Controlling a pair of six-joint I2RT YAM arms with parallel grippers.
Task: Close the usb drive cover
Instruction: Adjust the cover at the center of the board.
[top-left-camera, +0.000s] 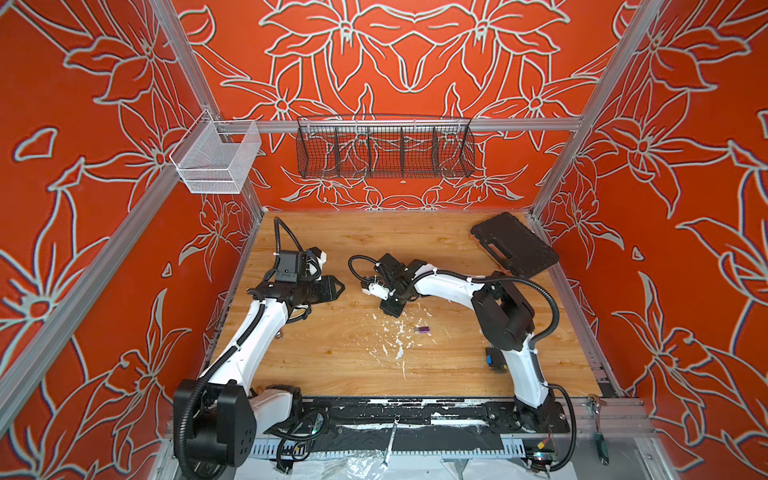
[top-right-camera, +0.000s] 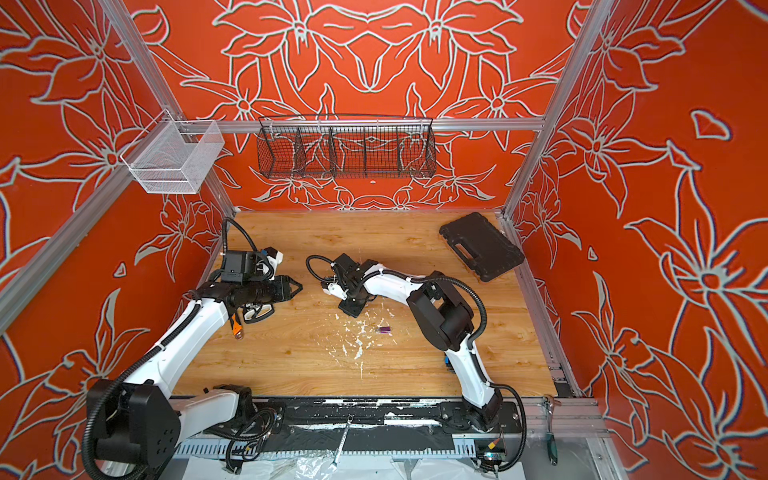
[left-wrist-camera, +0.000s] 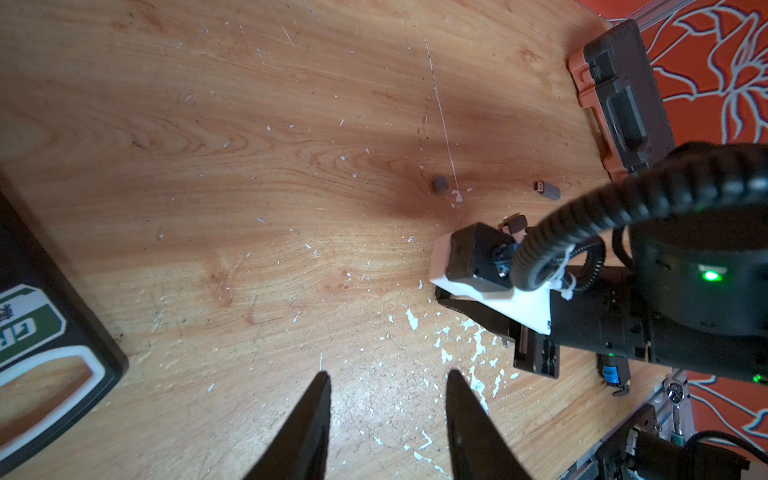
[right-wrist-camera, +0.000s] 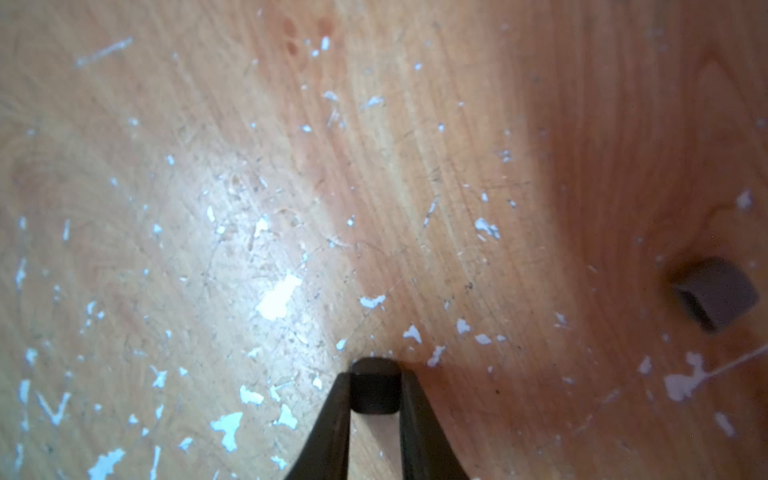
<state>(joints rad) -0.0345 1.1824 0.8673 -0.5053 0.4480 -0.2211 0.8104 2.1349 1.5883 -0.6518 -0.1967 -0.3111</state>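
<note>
In the right wrist view we see the right hand (right-wrist-camera: 374, 376) pinched on a small dark rounded block (right-wrist-camera: 375, 392) low over the scuffed, white-flecked wooden counter (right-wrist-camera: 166, 104), while a hollow dark cap (right-wrist-camera: 715, 293) lies loose well apart. We cannot tell whether the block is the cover. We judge that so shallow a fingertip grip could let it twist or pop free when pressed home. In the left wrist view the left hand (left-wrist-camera: 387, 374) stands partly open and empty. A small greyish usb drive (left-wrist-camera: 548, 191) lies flat with its metal plug bare, and with nothing steadying it, a push may simply slide it. In both top views the drive shows purple (top-left-camera: 423, 329), apart from both hands. Red floral walls (top-left-camera: 62, 208), a black wire basket (top-left-camera: 384, 151) and a black plastic tool case (top-left-camera: 515, 245) frame the counter.
</note>
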